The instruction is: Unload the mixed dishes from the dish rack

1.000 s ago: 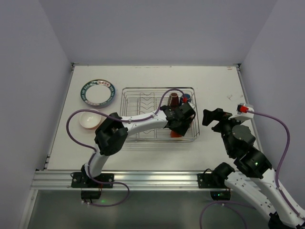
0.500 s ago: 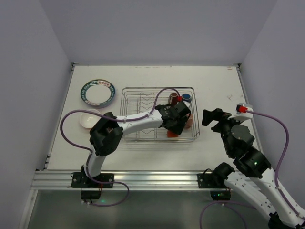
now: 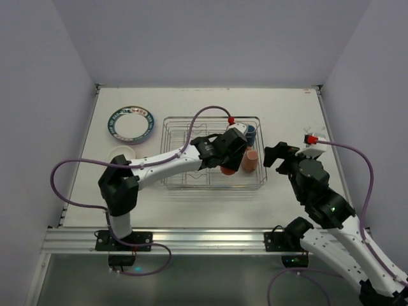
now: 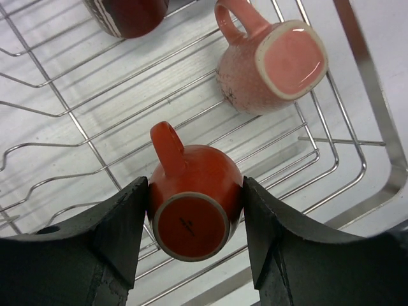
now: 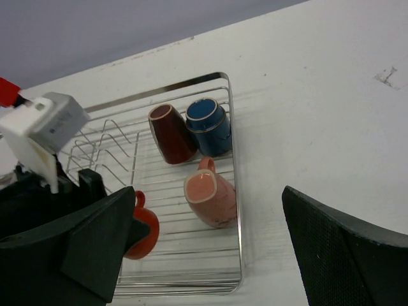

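You're gripping the orange mug (image 4: pixel 197 169), base toward wrist, in the half-spread left gripper (image 4: pixel 194 204) inside the dish rack (image 4: pixel 376 159); right gripper (image 3: pixel 273 158) is gaping empty.

The dish rack (image 4: pixel 373 95) is shiny metal wire — orange mug (image 4: pixel 197 185) glossy-glazed, pink mug (image 4: pixel 255 83) speckled and matt.
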You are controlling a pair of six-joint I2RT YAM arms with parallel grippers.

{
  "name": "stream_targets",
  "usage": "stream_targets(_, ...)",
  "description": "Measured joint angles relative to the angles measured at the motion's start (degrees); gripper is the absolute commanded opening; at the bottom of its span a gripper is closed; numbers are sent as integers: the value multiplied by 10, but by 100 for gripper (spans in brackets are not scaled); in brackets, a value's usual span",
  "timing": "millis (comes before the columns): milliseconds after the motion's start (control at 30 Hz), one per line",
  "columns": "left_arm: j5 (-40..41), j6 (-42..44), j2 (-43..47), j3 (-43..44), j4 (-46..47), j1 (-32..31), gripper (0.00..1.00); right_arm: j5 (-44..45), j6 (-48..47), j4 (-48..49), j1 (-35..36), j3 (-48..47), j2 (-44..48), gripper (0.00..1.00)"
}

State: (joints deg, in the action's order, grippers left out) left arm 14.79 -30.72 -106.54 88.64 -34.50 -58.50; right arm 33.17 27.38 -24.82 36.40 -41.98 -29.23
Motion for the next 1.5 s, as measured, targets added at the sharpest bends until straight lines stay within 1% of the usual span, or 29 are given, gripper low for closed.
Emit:
stream_targets(67, 9, -3, 25, -13, 11, 0, 0, -18, 0, 0, -10, 0, -20, 99)
stream_targets(167, 19, -14, 72, -44, 32, 0, 0, -72, -1, 0, -48, -1, -49, 99)
stream_targets(267, 31, -27, 136, -89, 59, 0, 0, -151, -2, 0, -98, -6, -73, 99)
stream_targets(367, 46, -38, 208, -133, 80, 0, 0, -262, -5, 12, -129, -6, -67, 97)
stream_targets(500, 59, -57, 303, -172, 116, 0, 0, -409, -5, 59, -133, -5, -23, 96)
stream_targets(600, 57, -77, 370, -209, 156, 0, 0, -513, -11, 129, -133, 10, -3, 95)
stream_targets(700, 45, -108, 431, -254, 199, 0, 0, -601, -16, 203, -133, 45, -4, 94)
stream_targets(800, 23, -153, 477, -294, 242, 0, 0, -680, -19, 254, -133, 67, -24, 93)
stream_targets(933, -5, -205, 506, -337, 301, 0, 0, -759, -19, 328, -133, 68, -54, 90)
stream_targets(967, -13, -217, 509, -346, 313, 0, 0, -773, -19, 344, -133, 68, -59, 87)
stream_targets(1167, -40, -284, 509, -377, 375, 0, 0, -854, -12, 455, -133, 75, -88, 82)
stream_targets(1300, -54, -314, 506, -395, 404, 0, 0, -874, -5, 486, -133, 75, -103, 79)
stream_targets(1500, -80, -331, 479, -395, 445, 0, 0, -895, 14, 529, -132, 75, -120, 72)
